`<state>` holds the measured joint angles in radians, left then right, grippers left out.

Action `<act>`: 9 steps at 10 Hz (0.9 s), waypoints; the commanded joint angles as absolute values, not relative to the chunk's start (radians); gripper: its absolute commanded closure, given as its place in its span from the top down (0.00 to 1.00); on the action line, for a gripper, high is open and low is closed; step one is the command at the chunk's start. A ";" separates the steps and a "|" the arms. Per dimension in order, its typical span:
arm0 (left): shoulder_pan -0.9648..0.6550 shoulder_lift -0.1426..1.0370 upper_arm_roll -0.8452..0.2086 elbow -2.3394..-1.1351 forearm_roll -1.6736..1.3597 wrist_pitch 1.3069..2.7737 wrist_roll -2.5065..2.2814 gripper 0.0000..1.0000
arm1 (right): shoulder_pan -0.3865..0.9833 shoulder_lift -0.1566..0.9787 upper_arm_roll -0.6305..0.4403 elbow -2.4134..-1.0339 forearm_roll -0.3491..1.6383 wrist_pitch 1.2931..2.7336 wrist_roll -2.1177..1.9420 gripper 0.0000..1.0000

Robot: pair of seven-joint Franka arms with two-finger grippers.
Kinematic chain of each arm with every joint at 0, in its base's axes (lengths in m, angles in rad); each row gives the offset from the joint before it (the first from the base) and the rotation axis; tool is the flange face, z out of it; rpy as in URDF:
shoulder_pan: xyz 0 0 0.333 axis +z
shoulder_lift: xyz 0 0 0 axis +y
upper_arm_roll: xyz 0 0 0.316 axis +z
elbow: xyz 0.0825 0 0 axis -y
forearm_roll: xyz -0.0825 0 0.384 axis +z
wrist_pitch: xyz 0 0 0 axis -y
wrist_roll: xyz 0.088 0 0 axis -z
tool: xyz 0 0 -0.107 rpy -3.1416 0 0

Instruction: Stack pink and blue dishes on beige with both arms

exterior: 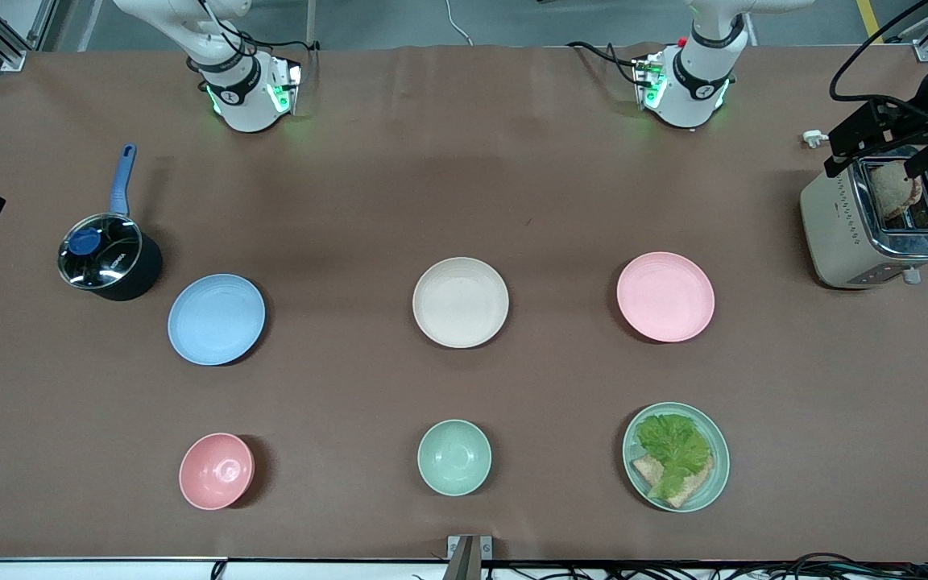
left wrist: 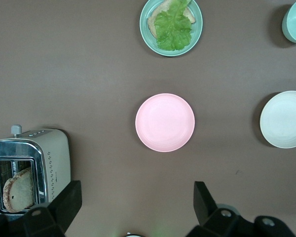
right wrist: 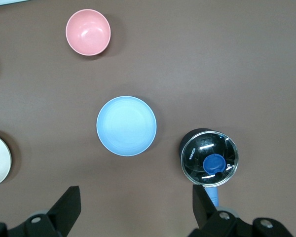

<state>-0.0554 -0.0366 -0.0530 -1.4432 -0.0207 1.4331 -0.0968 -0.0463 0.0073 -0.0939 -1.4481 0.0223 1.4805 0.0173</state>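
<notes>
While plates lie unstacked, both grippers are held high, fingers apart.
Left gripper (left wrist: pixel 135 207) over pink plate (left wrist: pixel 165 122); right gripper (right wrist: pixel 135 207) over blue plate (right wrist: pixel 126 125); beige plate (exterior: pixel 460 302) btwn them.

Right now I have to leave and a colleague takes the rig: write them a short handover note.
Left gripper: open, empty, up over the table near the pink plate.
Right gripper: open, empty, up over the table near the blue plate.
Beige plate: bare, mid-table between the other two; pink toward the left arm's end, blue toward the right arm's.
Done: nothing stacked.
Left: put pink and blue on beige.
</notes>
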 commanded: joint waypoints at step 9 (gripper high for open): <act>-0.066 -0.020 0.060 -1.798 -0.118 1.708 0.087 1.00 | -0.061 0.138 -0.092 -1.555 0.089 1.650 -0.090 1.00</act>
